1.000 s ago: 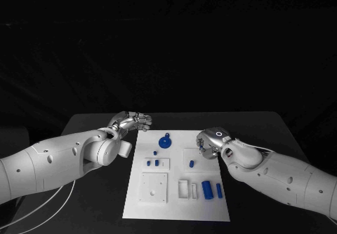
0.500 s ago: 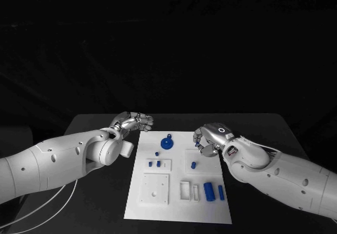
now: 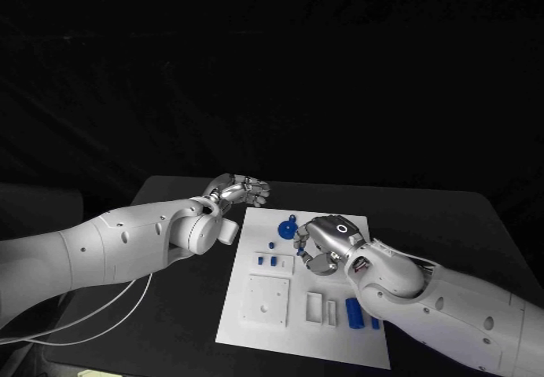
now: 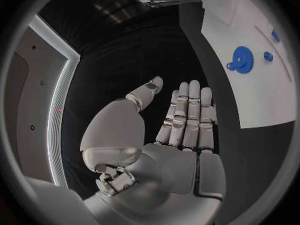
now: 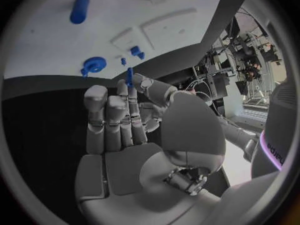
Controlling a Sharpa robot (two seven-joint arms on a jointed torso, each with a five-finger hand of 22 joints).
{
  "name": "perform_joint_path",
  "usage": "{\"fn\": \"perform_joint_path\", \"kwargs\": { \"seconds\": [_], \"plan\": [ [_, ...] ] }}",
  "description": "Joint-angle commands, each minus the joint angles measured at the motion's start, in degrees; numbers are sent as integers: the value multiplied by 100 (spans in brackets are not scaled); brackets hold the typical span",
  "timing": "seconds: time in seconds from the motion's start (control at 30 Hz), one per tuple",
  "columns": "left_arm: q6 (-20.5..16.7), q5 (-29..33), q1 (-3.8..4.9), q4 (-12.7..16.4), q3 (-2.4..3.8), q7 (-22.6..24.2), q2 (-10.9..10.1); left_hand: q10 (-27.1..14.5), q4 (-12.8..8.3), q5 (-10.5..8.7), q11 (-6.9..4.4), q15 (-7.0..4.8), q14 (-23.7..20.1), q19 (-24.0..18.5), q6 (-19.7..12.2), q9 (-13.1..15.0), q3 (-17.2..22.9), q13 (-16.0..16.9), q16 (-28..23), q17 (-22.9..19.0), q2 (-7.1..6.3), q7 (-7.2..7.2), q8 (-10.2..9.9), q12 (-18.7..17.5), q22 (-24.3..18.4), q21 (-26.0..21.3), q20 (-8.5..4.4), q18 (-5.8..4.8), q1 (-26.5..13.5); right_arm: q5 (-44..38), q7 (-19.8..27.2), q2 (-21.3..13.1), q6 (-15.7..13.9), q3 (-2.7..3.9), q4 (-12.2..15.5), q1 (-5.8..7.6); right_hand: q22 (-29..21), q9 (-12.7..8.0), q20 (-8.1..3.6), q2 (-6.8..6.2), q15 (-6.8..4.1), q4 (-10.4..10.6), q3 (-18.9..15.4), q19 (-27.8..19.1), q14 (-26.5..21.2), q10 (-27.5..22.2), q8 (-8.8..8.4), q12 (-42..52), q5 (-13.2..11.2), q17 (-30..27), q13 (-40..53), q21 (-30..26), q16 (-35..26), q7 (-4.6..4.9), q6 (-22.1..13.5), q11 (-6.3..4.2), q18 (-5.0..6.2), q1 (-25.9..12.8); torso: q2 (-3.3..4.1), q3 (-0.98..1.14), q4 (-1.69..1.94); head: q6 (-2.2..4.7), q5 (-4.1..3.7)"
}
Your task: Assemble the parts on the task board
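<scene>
The white task board (image 3: 272, 318) lies mid-table. On it are a blue disc (image 3: 288, 228) at the far end, two small blue pegs (image 3: 264, 258) on a raised block, and a blue cylinder (image 3: 354, 312) near the right edge. My right hand (image 3: 323, 245) hovers over the board's middle and pinches a small blue peg (image 5: 129, 77) between thumb and fingertip. The disc (image 5: 94, 65) lies beyond its fingers, the cylinder on the near side of the hand. My left hand (image 3: 240, 191) is off the board's far left corner, fingers straight and holding nothing (image 4: 184, 120); the disc (image 4: 242, 60) lies to its side.
White raised blocks with slots and holes (image 3: 266, 298) cover the board's near half. Bare black table (image 3: 170, 314) lies to the left of the board and beyond it, with a white cable (image 3: 108, 318) hanging under my left arm.
The camera has shifted. My right hand has moved from the board's right edge in over its middle. The left hand stays off the far left corner.
</scene>
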Motion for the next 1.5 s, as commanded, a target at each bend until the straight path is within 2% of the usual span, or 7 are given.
{"fn": "perform_joint_path", "kwargs": {
  "seconds": [0.03, 0.13, 0.33, 0.43, 0.57, 0.73, 1.5],
  "plan": [
    [-74, 52, 9, -14, 4, 103, 35, -29, -38, -13, -9, 6, 37, 14, -32, -2, 6, -8, -39, 7, 53, -21, 39, 14, 7, -36, 20, 116, -3, -284, 38, 109, 222, -63, -5, -47, 81, 6, -49, 7, -34, 44, -5, -5, 1, 258, 19, -6, -2, -4, -7, 30, -32, 2, 11, 45, 545, 58, -3, -4, 8, -38, 178],
    [-90, 53, 9, -29, 4, 105, 54, -27, -40, -13, -9, 7, 38, 14, -30, -2, 7, -8, -43, 8, 51, -21, 41, 14, 8, -38, 20, 116, -2, -387, 12, 216, 289, -207, 1, -91, 81, 7, -50, 9, -34, 44, -5, -5, 1, 257, 18, -7, -2, -4, -6, 30, -33, 3, 10, 45, 545, 59, 9, -8, 13, -63, 296],
    [-91, 59, 13, -48, 4, 103, 64, -22, -40, -13, -12, 7, 39, 14, -27, -2, 8, -7, -54, 13, 48, -23, 45, 17, 9, -42, 21, 115, 1, -605, -47, 471, 301, -377, -158, -165, 80, 7, -51, 16, -34, 43, -4, -5, 2, 257, 17, -10, -1, -4, -6, 29, -35, 4, 6, 46, 545, 63, 11, -1, 1, -178, 535],
    [-88, 63, 14, -55, 4, 103, 86, -20, -38, -13, -12, 8, 40, 14, -26, -2, 8, -7, -58, 14, 48, -23, 46, 18, 9, -43, 21, 114, -1, -656, -69, 538, 336, -448, -215, -194, 80, 8, -51, 16, -34, 41, -4, -5, 2, 257, 17, -11, -1, -5, -5, 28, -35, 4, 6, 46, 545, 65, 12, 0, 4, -213, 582],
    [-85, 63, 17, -58, 4, 99, 107, -20, -37, -13, -13, 8, 40, 14, -25, -2, 8, -7, -60, 15, 48, -23, 46, 18, 10, -44, 22, 114, -1, -675, -80, 601, 358, -484, -290, -255, 80, 8, -52, 17, -34, 40, -4, -5, 2, 257, 16, -12, 0, -5, -5, 28, -36, 4, 6, 46, 545, 66, 16, -9, 17, -227, 591],
    [-79, 63, 21, -67, 4, 97, 131, -19, -37, -13, -13, 9, 41, 14, -25, -2, 8, -7, -64, 17, 48, -24, 47, 19, 10, -45, 22, 114, -1, -748, -119, 683, 366, -528, -387, -311, 80, 8, -52, 19, -33, 39, -4, -4, 3, 258, 16, -13, 0, -5, -4, 28, -37, 4, 5, 46, 545, 67, 15, -5, 10, -301, 727],
    [-79, 64, 29, -62, 4, 88, 160, -20, -32, -13, -13, 11, 41, 13, -28, -4, 8, -8, -83, 25, 44, -23, 49, 17, 12, -52, 23, 112, -3, -757, -125, 743, 453, -604, -502, -330, 79, 10, -53, 24, -33, 38, -6, -4, 5, 259, 15, -19, 1, -6, -2, 26, -40, 6, 3, 47, 545, 65, 12, -9, 5, -445, 822]
  ]
}}
